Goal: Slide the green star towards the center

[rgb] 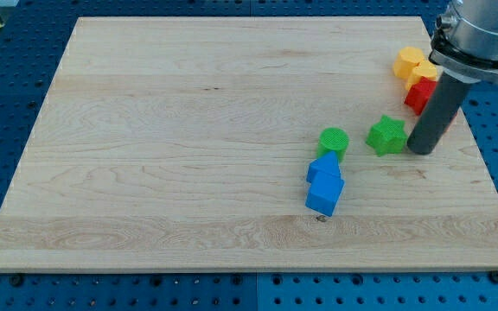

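The green star (387, 135) lies on the wooden board (188, 130), right of the middle. My tip (421, 151) rests on the board just to the view's right of the star, touching it or nearly so. A green cylinder (334, 142) stands to the star's left. The dark rod rises toward the view's top right and hides part of a red block (418, 93).
Two blue blocks (325, 183) lie below the green cylinder, touching each other. Yellow blocks (414, 65) sit near the board's upper right, above the red block. The board's right edge is close to my tip. A blue pegboard surrounds the board.
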